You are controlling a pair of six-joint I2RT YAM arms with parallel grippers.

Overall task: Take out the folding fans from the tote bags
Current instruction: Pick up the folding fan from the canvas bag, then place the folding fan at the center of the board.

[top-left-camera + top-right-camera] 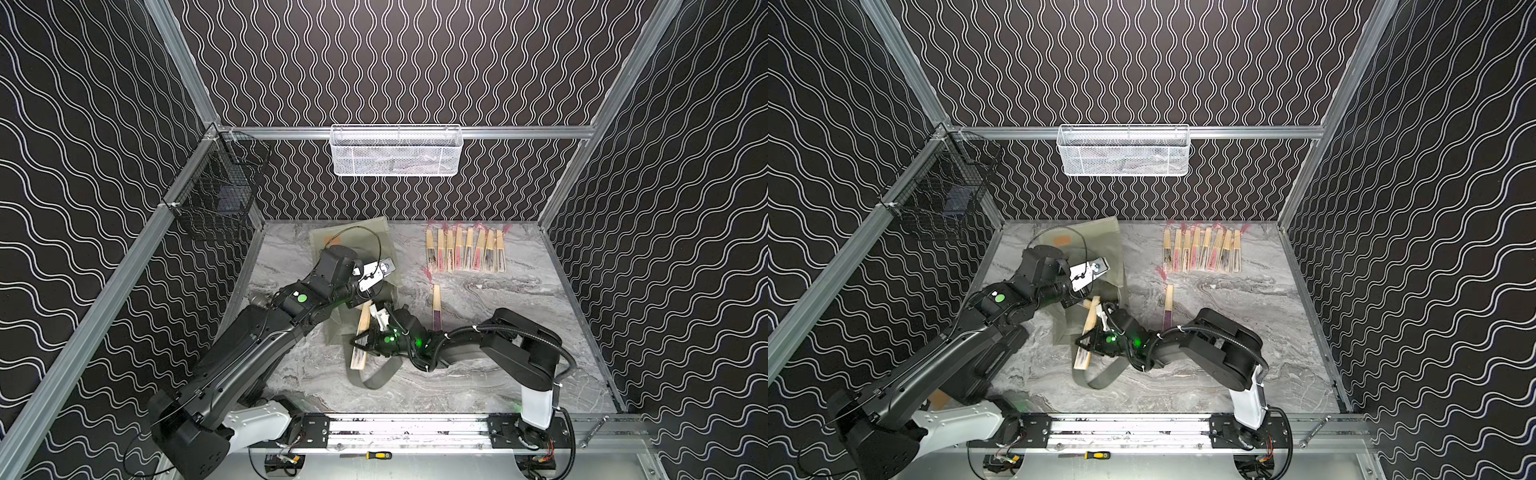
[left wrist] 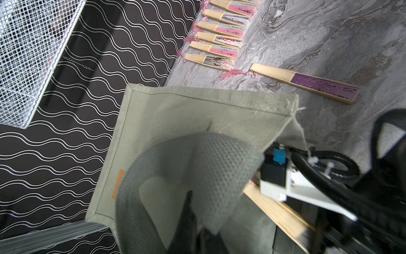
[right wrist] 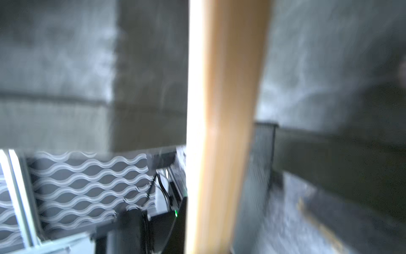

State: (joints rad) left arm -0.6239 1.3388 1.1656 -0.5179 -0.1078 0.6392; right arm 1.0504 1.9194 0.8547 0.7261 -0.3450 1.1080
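At the left, the tote bag (image 1: 357, 241) lies flat on the desk (image 1: 519, 374) with its mouth toward the arms. The left claw (image 1: 370, 299) is shut at that mouth and appears to pinch the fabric there, though what exactly it grips is hard to make out. Just right of it, the right claw (image 1: 360, 343) is closed across the middle of one folding fan (image 1: 364, 320). The fan's long axis runs near to far. Its far tip is at the bag's mouth and its near end is over the strap (image 1: 374, 376); I cannot tell whether the tip is clear of the fabric. Further right a lone purple fan (image 1: 436, 305) lies roughly parallel to it, and beyond that is the row of fans (image 1: 465, 251). The set-down ground therefore lies to the right and further back, on the right arm's side, so the fan should need little turning.
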